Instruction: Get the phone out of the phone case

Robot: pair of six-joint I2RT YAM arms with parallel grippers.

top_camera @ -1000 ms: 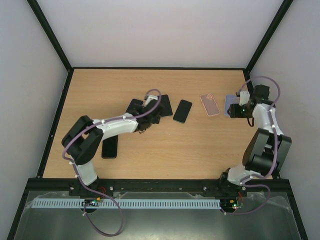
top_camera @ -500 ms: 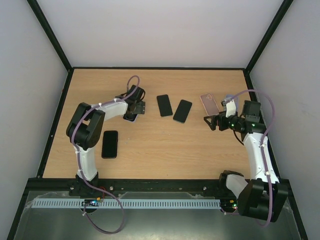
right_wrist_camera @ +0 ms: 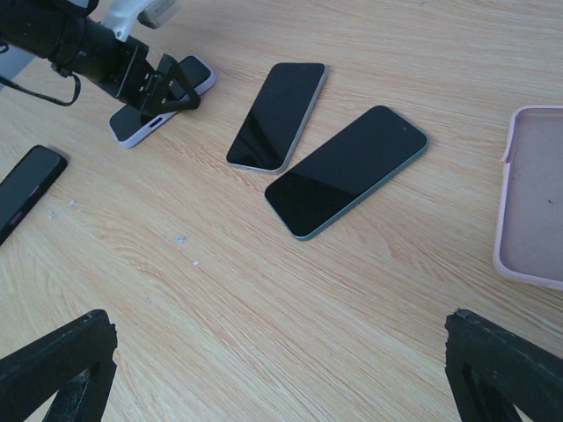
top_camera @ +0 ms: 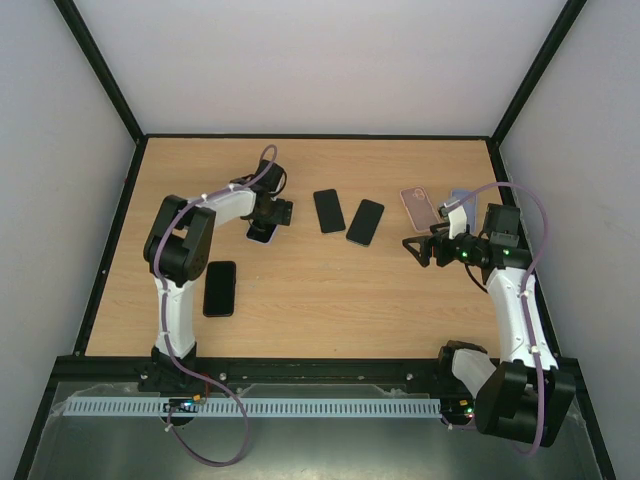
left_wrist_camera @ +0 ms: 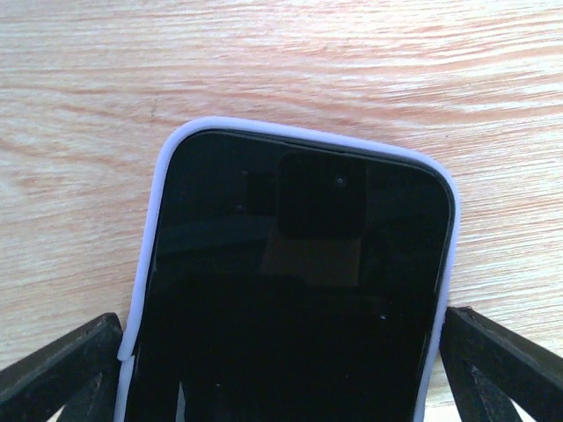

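wooden table (top_camera: 300,320) | cased phone (left_wrist_camera: 299,264) far-left | two phones (top_camera: 329,210) centre | dark phone (top_camera: 219,288) left | pink case (top_camera: 419,208) right

Fine wood grain runs across the pale honey-toned bench (top_camera: 330,310). On it, a glossy black phone (left_wrist_camera: 299,290) is rimmed by a pale lilac phone case (left_wrist_camera: 165,176). A dusty-pink case (right_wrist_camera: 537,193) sits near a pale-edged black handset (right_wrist_camera: 277,114) and a green-edged black handset (right_wrist_camera: 347,171). The white arms (top_camera: 515,300) have black joints and trail purple cables (top_camera: 265,160), with black frame rails (top_camera: 95,60) and white walls (top_camera: 320,60) behind.
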